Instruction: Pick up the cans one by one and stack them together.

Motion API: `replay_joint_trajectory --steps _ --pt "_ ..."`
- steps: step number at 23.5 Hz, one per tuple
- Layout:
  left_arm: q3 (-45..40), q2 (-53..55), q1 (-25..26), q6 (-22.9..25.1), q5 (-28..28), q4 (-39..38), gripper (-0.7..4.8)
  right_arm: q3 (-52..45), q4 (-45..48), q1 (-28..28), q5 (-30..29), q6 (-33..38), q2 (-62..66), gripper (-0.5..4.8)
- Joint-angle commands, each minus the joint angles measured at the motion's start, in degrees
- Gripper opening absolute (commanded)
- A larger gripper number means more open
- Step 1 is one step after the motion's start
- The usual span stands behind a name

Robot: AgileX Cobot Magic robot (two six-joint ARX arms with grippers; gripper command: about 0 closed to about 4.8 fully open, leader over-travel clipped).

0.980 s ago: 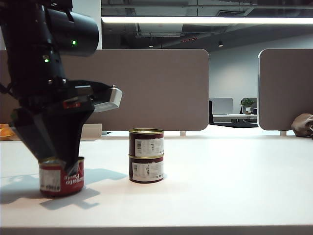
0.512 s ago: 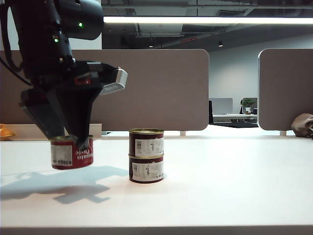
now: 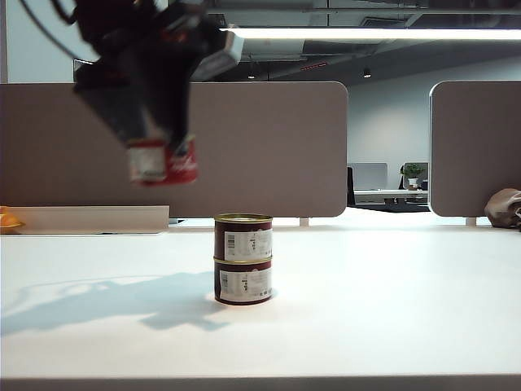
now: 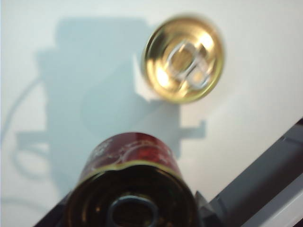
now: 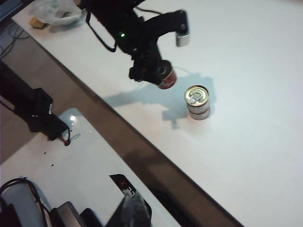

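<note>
Exterior view: upper left of the frame, left pincer (image 3: 163, 147) blurred, clamped on the red can (image 3: 163, 161) and holding it high in the air, well above the tabletop (image 3: 391, 309). Near the centre, two maroon cans stacked, upper can (image 3: 243, 237) sitting squarely on lower can (image 3: 243, 282), white labels facing forward. Broad shadow on the tabletop to the left of the stack. Grey partition (image 3: 260, 147) behind. Right pincer out of frame.

Left wrist view: red can (image 4: 130, 184) filling the lower centre, dark end toward the lens, gripped in the left pincer. Gold lid with pull tab of the upper can (image 4: 183, 57) in the upper right, on the white tabletop (image 4: 265, 71), apart from the held can.

Right wrist view: left pincer (image 5: 158, 75) in the upper centre, red can (image 5: 167, 78) held up and left of the stack (image 5: 197, 102). Right pincer at the bottom edge; clenched with nothing in it by all signs.
</note>
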Motion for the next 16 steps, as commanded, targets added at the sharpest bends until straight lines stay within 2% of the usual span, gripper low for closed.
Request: replay_joint_trajectory --steps 1,16 --pt "3.0 1.0 -0.3 -0.4 -1.1 0.0 2.36 0.1 0.3 -0.1 -0.5 0.0 -0.2 -0.06" --pt "8.1 6.9 -1.5 -0.1 -0.5 1.4 2.36 -0.1 0.3 -0.1 -1.0 0.1 -2.0 -0.06"
